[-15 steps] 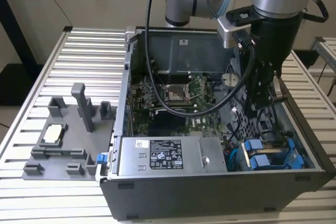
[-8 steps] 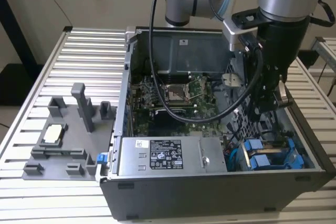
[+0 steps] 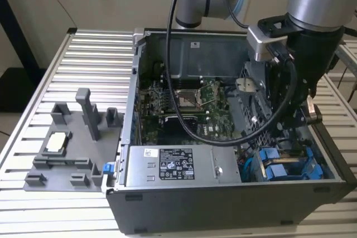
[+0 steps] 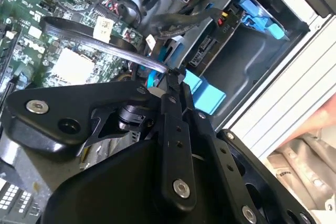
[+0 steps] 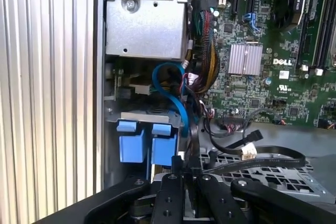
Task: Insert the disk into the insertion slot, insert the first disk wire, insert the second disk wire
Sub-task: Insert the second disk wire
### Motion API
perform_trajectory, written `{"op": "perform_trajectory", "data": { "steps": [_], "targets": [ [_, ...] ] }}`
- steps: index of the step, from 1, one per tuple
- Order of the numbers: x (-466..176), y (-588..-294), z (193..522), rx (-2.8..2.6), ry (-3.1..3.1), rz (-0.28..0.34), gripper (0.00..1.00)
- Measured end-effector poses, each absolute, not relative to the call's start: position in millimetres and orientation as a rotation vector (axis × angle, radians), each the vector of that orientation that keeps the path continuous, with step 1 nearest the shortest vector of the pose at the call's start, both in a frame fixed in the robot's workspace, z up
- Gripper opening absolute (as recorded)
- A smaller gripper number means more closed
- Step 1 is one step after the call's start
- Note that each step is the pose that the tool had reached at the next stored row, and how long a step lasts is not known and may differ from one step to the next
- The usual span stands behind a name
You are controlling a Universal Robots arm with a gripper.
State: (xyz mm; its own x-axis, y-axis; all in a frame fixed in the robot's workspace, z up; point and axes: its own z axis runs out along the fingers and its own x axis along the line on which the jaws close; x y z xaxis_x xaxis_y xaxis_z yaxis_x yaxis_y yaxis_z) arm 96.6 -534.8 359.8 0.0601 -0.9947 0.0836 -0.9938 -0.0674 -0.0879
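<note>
The gripper hovers just beside the blue carrier tabs.

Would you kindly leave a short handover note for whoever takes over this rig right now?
Claw: shut on the end of a flat black wire, low inside the computer case, by the drive bay.
Disk: its blue carrier sits in the bay, so insertion looks done.
Left: the held wire does not look plugged in yet; whether the other wire is connected cannot be told.

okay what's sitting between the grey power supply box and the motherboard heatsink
In the first wrist view, a bundle of coloured wires runs between the power supply box and the heatsink.
</note>
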Motion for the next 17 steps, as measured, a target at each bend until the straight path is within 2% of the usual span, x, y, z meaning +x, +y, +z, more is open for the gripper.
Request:
{"op": "perform_trajectory", "data": {
  "steps": [14,17],
  "targets": [
    [120.6,-554.6,359.4,-2.314,2.166,-0.128,0.16],
    [120.8,-554.6,359.3,-2.296,2.151,-0.091,0.16]
  ]
}}
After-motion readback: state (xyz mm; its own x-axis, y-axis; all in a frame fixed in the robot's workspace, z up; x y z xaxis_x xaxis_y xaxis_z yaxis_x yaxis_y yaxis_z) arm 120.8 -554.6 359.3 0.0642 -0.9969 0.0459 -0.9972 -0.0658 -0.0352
